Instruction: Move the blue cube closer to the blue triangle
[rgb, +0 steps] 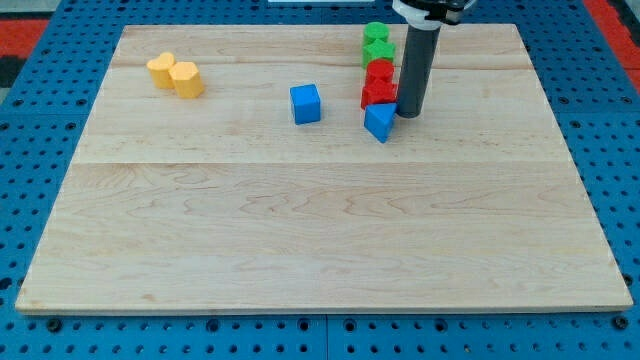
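The blue cube (306, 103) sits on the wooden board (320, 230) in the upper middle of the view. The blue triangle (379, 122) lies to its right, about a block's width and a half away. My tip (410, 113) stands just right of the blue triangle, close to or touching its right side, and right of the lower red block. The rod rises straight up from there to the view's top.
Two red blocks (379, 84) stand stacked in a column just above the blue triangle, with two green blocks (377, 44) above them near the board's top edge. Two yellow blocks (176, 75) lie at the upper left.
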